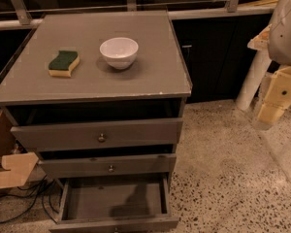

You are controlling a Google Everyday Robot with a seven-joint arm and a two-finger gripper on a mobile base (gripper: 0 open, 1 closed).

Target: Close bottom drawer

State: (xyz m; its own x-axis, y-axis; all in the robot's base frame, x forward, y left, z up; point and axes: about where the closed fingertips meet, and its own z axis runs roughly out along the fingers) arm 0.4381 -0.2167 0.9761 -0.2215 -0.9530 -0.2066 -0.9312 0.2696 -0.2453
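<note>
The bottom drawer [114, 200] of the grey wooden cabinet [94, 81] is pulled far out toward me and its shallow box is empty. Its slim front [136, 224] runs along the picture's lower edge, and the tiny knob is barely in view there. The middle drawer [106, 166] and the top drawer [99, 134] each stand out a little. My gripper [275, 103], cream-coloured under the white arm [288, 28], hangs at the far right, well above the floor. It is to the right of the cabinet and touches nothing.
A green and yellow sponge [63, 63] and a white bowl [119, 52] sit on the cabinet top. A wooden piece [9, 169] and black cables [19, 200] lie at the left. A white post [252, 76] stands at the right. The floor [223, 178] is speckled.
</note>
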